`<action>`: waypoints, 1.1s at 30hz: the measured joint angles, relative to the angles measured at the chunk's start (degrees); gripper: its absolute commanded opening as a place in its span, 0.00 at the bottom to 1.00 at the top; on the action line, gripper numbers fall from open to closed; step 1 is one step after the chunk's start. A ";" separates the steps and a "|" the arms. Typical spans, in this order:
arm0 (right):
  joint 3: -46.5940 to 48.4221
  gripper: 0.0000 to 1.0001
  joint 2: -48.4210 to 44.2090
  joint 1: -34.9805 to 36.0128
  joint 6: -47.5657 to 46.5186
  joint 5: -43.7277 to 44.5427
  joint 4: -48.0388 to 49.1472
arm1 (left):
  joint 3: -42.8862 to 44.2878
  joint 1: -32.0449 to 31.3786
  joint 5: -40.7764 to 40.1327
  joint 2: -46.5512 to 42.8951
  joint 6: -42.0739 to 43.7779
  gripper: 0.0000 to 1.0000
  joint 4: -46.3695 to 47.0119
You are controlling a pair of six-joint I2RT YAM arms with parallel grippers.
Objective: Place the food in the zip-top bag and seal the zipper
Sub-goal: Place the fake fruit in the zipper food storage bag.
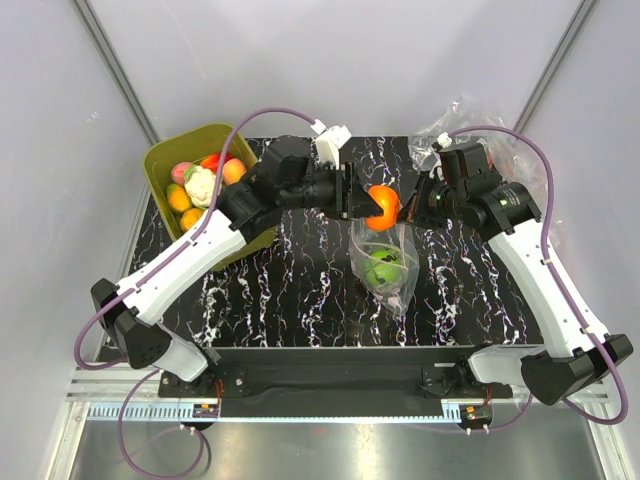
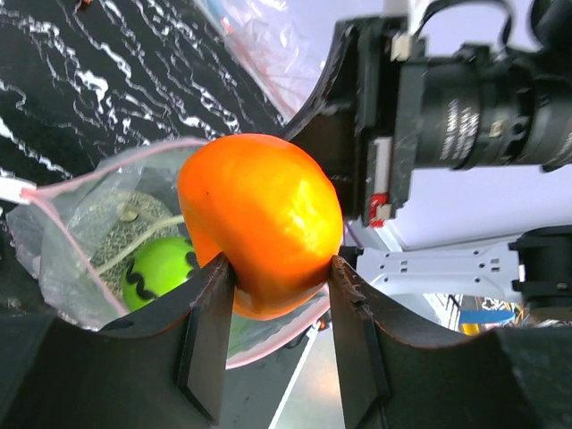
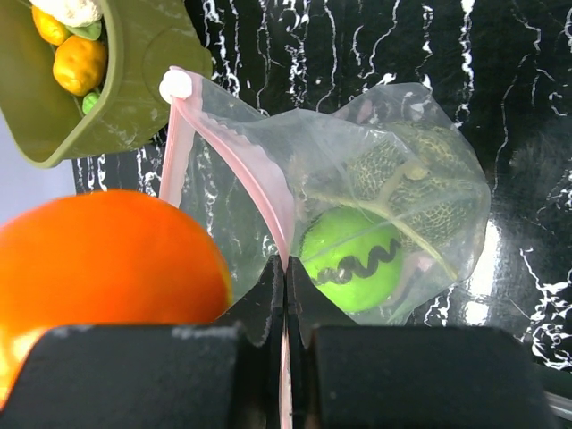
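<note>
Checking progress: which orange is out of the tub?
The orange clamped in the left tool, over the bag; the others lie in the tub.

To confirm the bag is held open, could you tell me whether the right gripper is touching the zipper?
Touching. The right wrist view shows the right gripper shut on the zipper, pinched between its fingers.

bench (image 1: 290,300): black top, white marble veining. olive-green tub (image 1: 200,133) sits on the rear-left corner, overhanging the edge. zip-top bag (image 1: 388,265) mid-bench, lower end on the surface. crumpled clear bags (image 1: 455,120) rear-right.
</note>
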 measured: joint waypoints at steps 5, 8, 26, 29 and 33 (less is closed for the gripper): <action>0.04 0.00 0.11 0.00 0.00 1.16 -0.26 | -2.29 -0.55 -0.83 -0.17 1.36 0.32 -2.49; 0.22 0.00 0.24 0.00 0.00 1.31 -0.26 | -3.34 -0.74 -1.95 -0.17 2.32 0.77 -4.02; 0.22 0.02 0.26 0.00 0.09 2.67 -0.59 | -2.56 1.36 -21.18 -5.46 5.14 0.99 -6.95; 0.22 0.01 0.26 0.00 0.07 2.91 -1.31 | -6.03 6.47 -24.02 -9.66 4.31 0.99 -6.64; 0.22 0.00 0.20 0.00 0.07 3.30 -1.42 | -7.10 20.61 -26.23 -11.37 1.33 0.99 -9.68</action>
